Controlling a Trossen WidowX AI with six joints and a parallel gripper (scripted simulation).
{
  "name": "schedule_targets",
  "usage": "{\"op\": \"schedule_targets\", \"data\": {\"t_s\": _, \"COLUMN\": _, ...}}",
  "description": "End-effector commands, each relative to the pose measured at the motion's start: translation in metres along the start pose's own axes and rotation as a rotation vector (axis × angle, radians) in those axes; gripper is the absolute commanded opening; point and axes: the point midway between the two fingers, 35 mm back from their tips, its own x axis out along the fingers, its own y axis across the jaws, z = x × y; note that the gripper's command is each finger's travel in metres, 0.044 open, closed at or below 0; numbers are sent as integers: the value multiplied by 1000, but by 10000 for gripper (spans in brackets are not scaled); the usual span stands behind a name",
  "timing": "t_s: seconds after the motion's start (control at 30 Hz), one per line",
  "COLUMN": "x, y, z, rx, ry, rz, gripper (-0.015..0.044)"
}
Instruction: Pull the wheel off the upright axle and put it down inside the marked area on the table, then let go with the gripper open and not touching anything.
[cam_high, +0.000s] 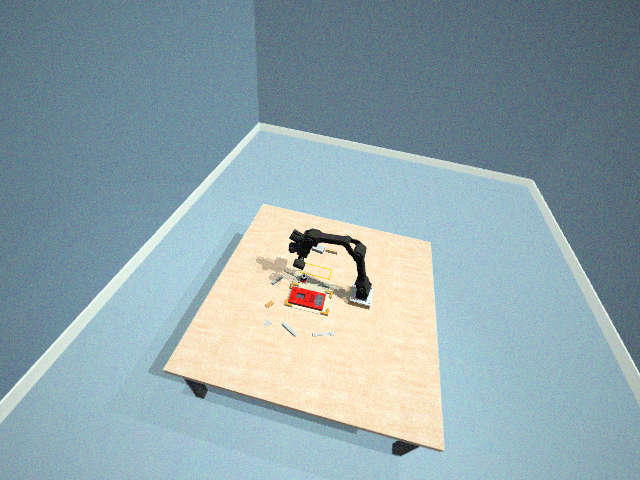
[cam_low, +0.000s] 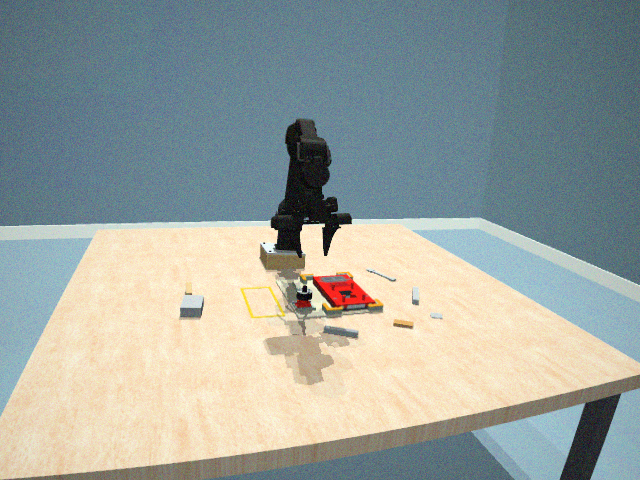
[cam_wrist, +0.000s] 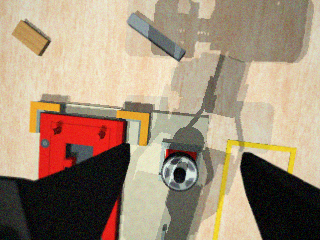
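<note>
The wheel (cam_high: 303, 277) (cam_low: 303, 296) (cam_wrist: 189, 183), black and grey, sits on the upright axle (cam_low: 304, 287) (cam_wrist: 179, 174) above a small red base on the pale board (cam_wrist: 145, 200). The marked area, a yellow outline (cam_high: 317, 267) (cam_low: 266, 316) (cam_wrist: 222, 190), lies on the table beside the board, with nothing seen inside it. My gripper (cam_low: 312, 254) (cam_wrist: 184, 155) is open and empty, pointing down. It is above the wheel's level and touches nothing. In the wrist view the wheel shows between the two fingers, slightly below the line of their tips.
A red panel (cam_high: 306, 298) (cam_low: 336, 291) (cam_wrist: 50, 150) with orange corner pieces lies on the board's other side. A grey bar (cam_low: 341, 331) (cam_wrist: 155, 36) and an orange-brown block (cam_low: 403, 323) (cam_wrist: 31, 37) lie nearby. A hammer with a grey head and a brown handle lies beyond the outline, and a wrench-like piece (cam_low: 381, 274) beyond the panel.
</note>
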Motion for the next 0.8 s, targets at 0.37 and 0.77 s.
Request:
{"op": "schedule_targets", "data": {"t_s": 0.37, "x": 32, "y": -2, "z": -47, "rx": 52, "ry": 274, "rz": -20, "gripper": 300}}
{"op": "schedule_targets", "data": {"t_s": 0.77, "x": 68, "y": -2, "z": -55, "rx": 52, "ry": 273, "rz": -20, "gripper": 300}}
